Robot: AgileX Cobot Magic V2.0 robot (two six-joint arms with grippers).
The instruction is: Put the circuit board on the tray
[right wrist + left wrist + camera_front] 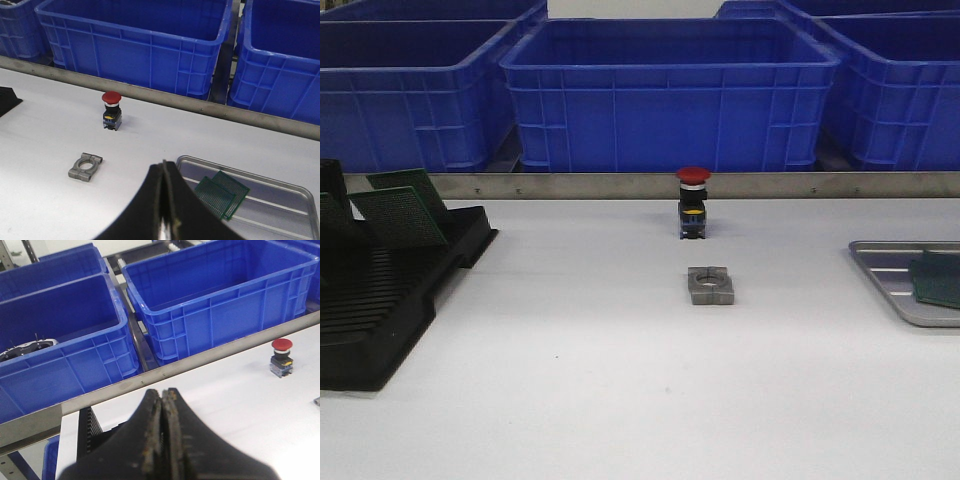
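The silver-grey metal tray [890, 270] lies at the table's right edge with green circuit boards [935, 280] in it. The right wrist view shows two overlapping boards [222, 192] on the tray [295, 197]. More green circuit boards [405, 205] stand in the black slotted rack [390, 310] at the left. My left gripper [163, 395] is shut and empty, above the rack [87, 432]. My right gripper [164, 166] is shut and empty, near the tray's corner. Neither gripper shows in the front view.
A red-capped push button [693, 203] and a grey metal clamp block [710, 285] stand mid-table. Blue plastic bins [670, 90] line the back behind a metal rail [720, 184].
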